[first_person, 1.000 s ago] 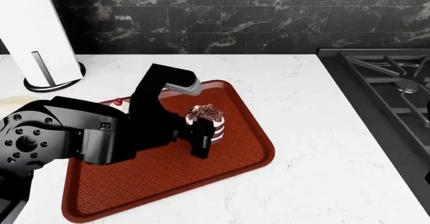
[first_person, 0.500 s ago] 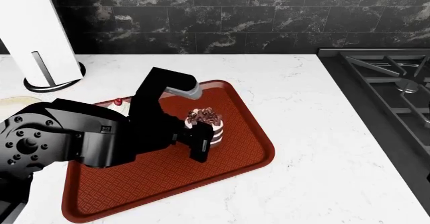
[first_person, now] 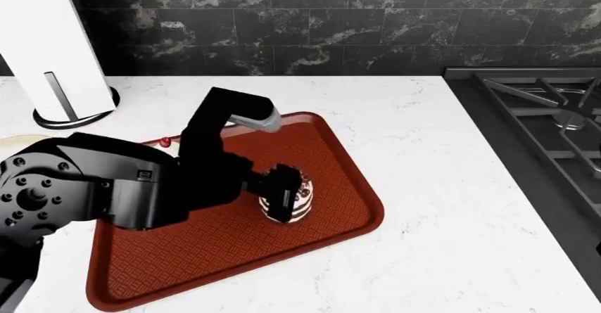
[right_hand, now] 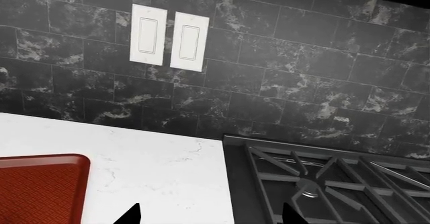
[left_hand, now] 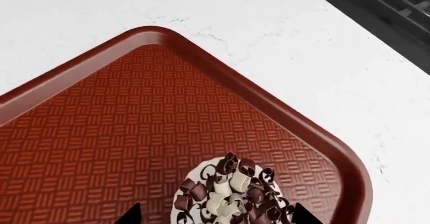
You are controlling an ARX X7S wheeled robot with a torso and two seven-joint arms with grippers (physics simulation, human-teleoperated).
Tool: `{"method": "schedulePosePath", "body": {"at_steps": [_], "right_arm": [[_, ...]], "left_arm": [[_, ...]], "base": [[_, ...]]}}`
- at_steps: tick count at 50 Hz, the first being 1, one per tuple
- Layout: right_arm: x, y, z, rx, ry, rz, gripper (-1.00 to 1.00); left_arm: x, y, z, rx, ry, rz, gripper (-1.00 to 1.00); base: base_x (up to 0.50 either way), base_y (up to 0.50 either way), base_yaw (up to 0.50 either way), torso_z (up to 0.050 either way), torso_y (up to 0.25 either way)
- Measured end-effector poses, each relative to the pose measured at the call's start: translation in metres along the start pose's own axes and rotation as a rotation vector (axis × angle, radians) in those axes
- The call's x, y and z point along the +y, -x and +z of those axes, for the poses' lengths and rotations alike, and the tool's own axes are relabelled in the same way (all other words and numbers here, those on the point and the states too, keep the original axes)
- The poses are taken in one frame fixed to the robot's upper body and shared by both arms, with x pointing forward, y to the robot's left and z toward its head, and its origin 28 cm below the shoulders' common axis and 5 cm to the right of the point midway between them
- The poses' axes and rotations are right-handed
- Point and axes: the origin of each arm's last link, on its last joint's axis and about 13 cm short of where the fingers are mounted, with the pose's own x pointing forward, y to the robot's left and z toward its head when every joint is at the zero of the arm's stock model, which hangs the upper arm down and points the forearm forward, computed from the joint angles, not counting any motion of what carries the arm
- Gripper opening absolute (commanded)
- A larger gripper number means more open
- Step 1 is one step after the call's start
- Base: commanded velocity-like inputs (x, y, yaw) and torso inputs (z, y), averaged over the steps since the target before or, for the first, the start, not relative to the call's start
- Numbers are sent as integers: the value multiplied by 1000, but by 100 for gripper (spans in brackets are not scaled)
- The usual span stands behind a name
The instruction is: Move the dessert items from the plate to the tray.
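Observation:
The layered cake with chocolate curls (first_person: 293, 204) stands on the dark-red tray (first_person: 338, 207), near its middle right. My left gripper (first_person: 280, 186) hangs right over it, open, one jaw on each side. In the left wrist view the cake (left_hand: 228, 196) sits between the fingertips of the left gripper (left_hand: 215, 216), with a gap on one side, above the tray (left_hand: 134, 108). Only the cupcake's red cherry (first_person: 165, 142) shows behind my left arm at the tray's back left. My right gripper (right_hand: 209, 216) is open and empty over the counter beside the stove.
A paper towel holder (first_person: 56, 60) stands at the back left. A pale plate edge (first_person: 14, 141) shows at far left. The stove grate (first_person: 545, 116) lies at the right and shows in the right wrist view (right_hand: 323, 183). Wall switches (right_hand: 164, 38) sit on the black backsplash.
My left gripper has let go of the cake, which came down from above the tray to the tray's surface, and now stands open around it.

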Motion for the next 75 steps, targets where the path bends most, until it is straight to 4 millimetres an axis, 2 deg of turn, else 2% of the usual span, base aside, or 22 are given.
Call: {"method": "schedulePosePath", "body": {"at_steps": [15,24,32,46,57,75], "right_arm": [[0,0,1,0,-1,0,100],[1,1,1,-1,-2,0,100],[2,2,0,-2,-4,4,100],[6,8,-5,-19,-15,17,100],[9,11,-11,-33,-33,44,100],[14,22,-12,-81,-53,102,100]], "left_arm": [[-4,16,2,-44,-2,-13,100],[-11,36,-1,-90,-11,-37,100],[-19,61,-4,-161,-22,-43,100],[-25,99,-24,-300,-25,-6,100],[-27,117,-40,-376,-25,34,100],[-32,142,-54,-459,-27,65,100]], "base": [[0,0,0,0,0],[0,0,0,0,0],[0,0,0,0,0],[0,0,0,0,0],[0,0,0,0,0],[0,0,0,0,0]]}}
